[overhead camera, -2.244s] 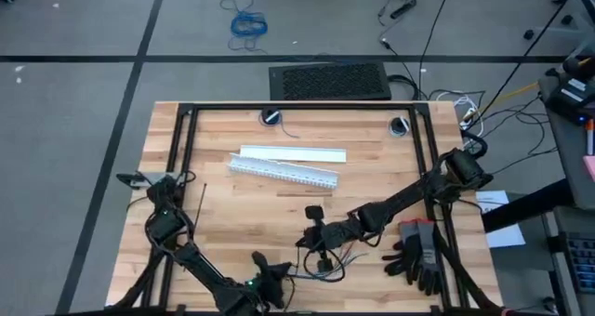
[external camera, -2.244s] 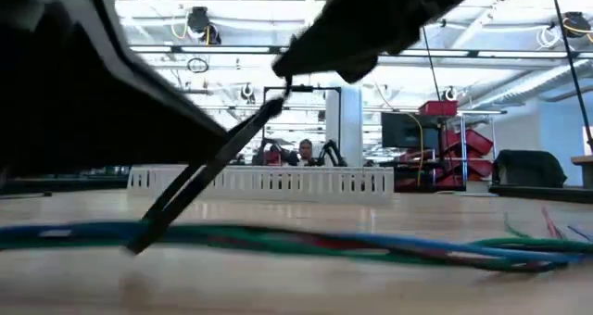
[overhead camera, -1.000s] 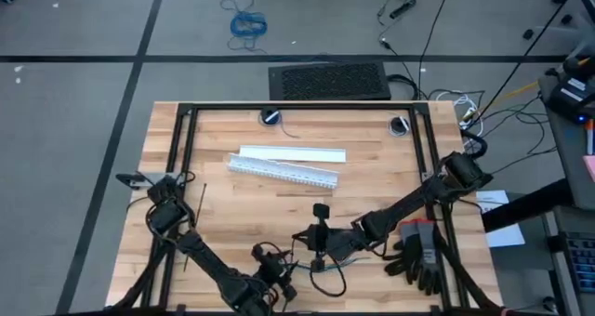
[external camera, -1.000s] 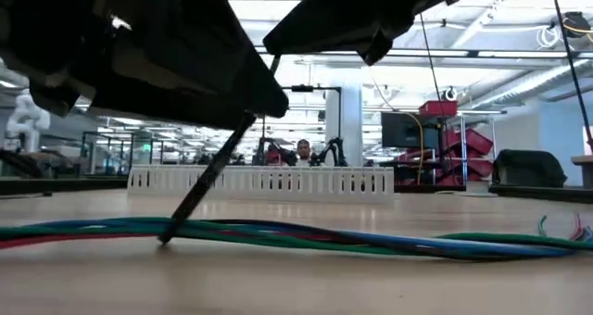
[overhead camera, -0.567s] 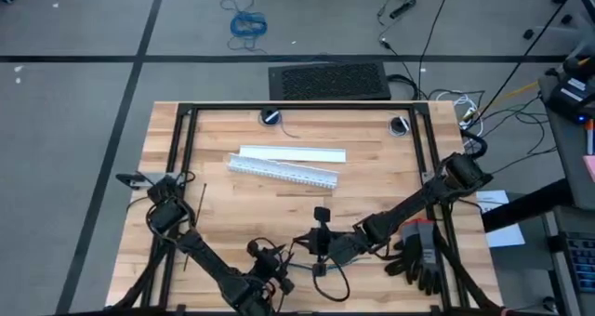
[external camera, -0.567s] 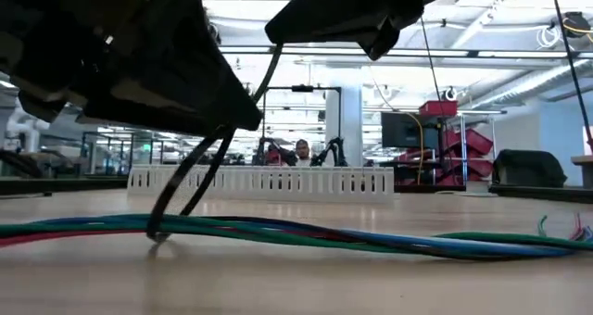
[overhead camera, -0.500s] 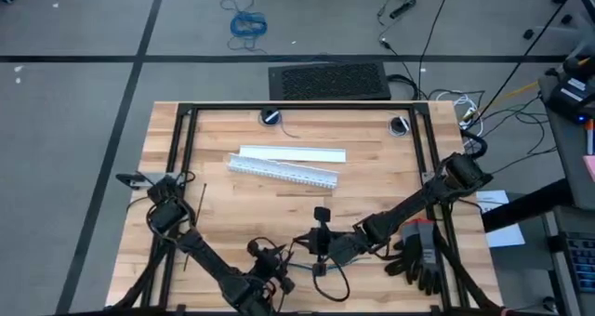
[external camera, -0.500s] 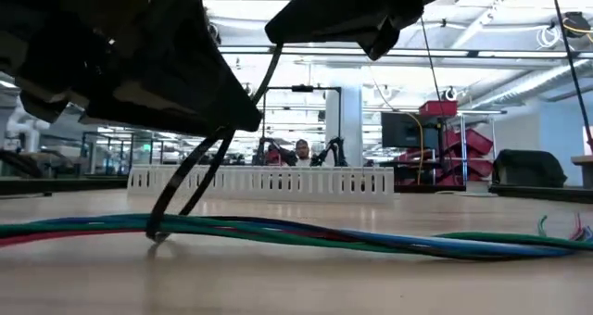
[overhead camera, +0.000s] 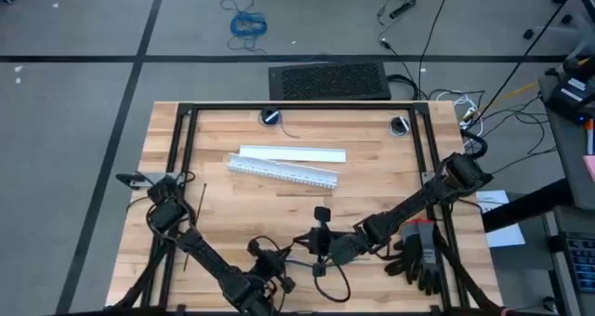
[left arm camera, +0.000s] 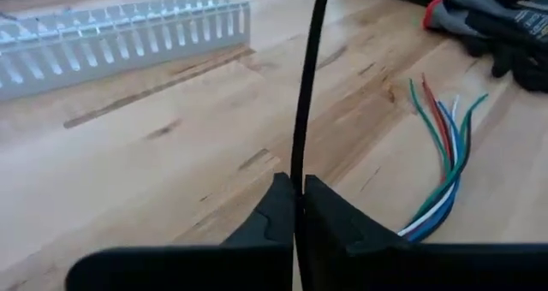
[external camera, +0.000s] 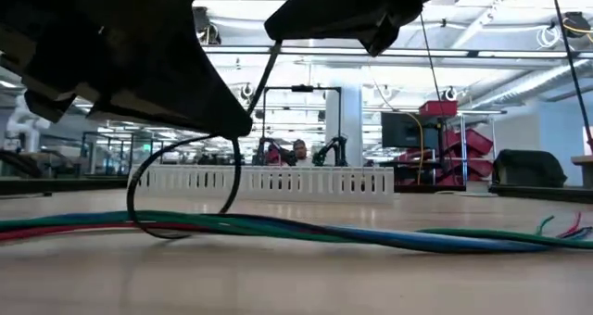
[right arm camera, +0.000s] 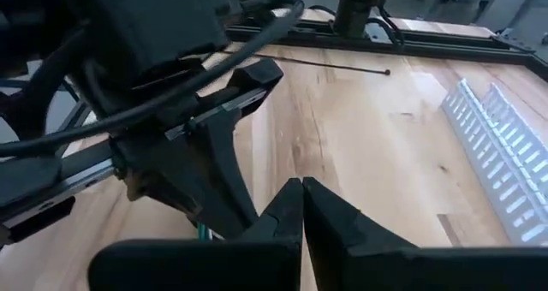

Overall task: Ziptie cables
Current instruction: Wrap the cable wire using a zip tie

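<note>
Even overhead light, with a backlit low camera

From above I get flat, even light on the wooden table (overhead camera: 372, 181), with only faint shadows and no glare. My low view looks into bright ceiling strips, so both arms go to black silhouettes against them; the cables (external camera: 371, 236) close to the lens are soft, and the white slotted duct (external camera: 264, 181) behind is sharper. In both wrist views the near fingers (left arm camera: 330, 218) are dark and slightly blurred, and the tabletop is evenly lit.
</note>
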Controlling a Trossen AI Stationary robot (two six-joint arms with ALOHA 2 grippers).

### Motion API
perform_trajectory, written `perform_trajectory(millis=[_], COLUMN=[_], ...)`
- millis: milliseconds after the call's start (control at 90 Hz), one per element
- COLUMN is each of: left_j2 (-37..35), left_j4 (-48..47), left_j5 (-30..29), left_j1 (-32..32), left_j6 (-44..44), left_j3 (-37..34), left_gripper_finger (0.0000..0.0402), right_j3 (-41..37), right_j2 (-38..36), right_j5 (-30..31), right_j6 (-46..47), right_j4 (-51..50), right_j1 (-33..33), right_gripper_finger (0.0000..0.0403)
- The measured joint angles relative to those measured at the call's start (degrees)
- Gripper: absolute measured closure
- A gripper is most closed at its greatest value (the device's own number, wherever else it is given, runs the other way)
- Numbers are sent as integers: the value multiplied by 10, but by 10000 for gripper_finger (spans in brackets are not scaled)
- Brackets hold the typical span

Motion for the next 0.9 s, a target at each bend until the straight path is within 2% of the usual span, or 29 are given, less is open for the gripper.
perform_trajectory(millis=[422, 900], left_j2=[0, 27], left_j4=[41, 67], left_j5=[21, 63], left_j1=[-36, -53], left_j6=[-3, -31], left_j3=[1, 2], left_gripper_finger=[392, 393], right_j3=[0, 0], right_j2=[-66, -154], right_j5=[89, 146], right_j6=[-109, -128], right_j4=[-37, -155], right_j1=[0, -3], right_gripper_finger=[403, 403])
